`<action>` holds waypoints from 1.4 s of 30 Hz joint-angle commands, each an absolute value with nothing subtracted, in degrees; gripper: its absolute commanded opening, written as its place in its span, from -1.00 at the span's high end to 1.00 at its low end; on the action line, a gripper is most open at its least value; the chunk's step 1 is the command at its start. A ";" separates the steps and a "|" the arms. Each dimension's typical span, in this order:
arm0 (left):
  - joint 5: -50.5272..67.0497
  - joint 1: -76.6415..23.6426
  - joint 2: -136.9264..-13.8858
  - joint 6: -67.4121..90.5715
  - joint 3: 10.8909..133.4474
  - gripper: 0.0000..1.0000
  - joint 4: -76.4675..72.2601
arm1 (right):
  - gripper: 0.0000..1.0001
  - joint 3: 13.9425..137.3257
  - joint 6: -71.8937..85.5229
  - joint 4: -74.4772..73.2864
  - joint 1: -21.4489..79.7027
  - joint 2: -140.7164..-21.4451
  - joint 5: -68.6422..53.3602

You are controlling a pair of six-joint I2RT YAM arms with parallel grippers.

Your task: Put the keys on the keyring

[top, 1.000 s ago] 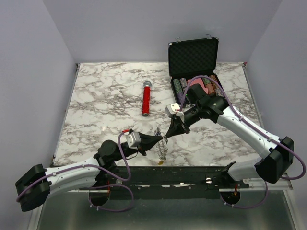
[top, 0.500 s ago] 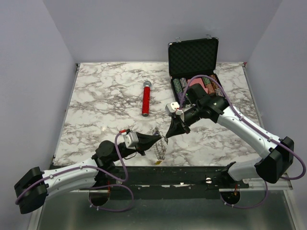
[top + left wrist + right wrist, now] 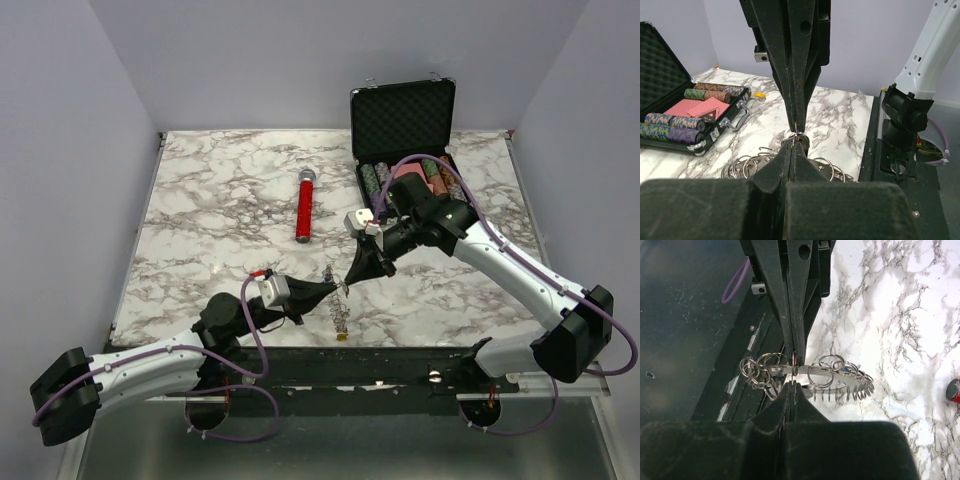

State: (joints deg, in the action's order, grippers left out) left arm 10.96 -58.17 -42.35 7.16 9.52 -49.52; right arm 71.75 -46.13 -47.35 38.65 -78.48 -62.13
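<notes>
The keyring (image 3: 338,312), a thin metal strip strung with several split rings (image 3: 820,375), hangs at the table's near edge with its yellow tag (image 3: 341,338) lowest. My left gripper (image 3: 339,289) is shut on one small ring (image 3: 794,359) of it. The right gripper (image 3: 348,282) meets it tip to tip and is shut. A thin metal sliver, seemingly a key seen edge-on, pokes from the right gripper's tips (image 3: 793,379) against the strip. A blue key head (image 3: 847,371) shows among the rings. A dark rounded piece (image 3: 804,144) sits by the left fingertips (image 3: 790,150).
A red-handled microphone (image 3: 304,205) lies mid-table. An open black case (image 3: 404,120) with poker chips (image 3: 670,129) and cards stands at the back right. The table's near edge and the black mounting rail (image 3: 400,365) run just below the hanging keyring.
Both grippers stay shut, tip to tip. The left arm has drawn back slightly to the left, the right gripper has shifted a little, and the keyring has swung a little right.
</notes>
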 commanded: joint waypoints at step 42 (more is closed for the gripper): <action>11.34 -57.39 -42.36 8.88 9.14 1.00 -53.26 | 1.00 70.93 -44.12 -44.65 38.14 -77.87 -62.40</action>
State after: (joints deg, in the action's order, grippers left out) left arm 10.96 -57.74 -41.85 8.03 9.19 -49.60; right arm 71.72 -44.95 -45.89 38.50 -78.43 -61.93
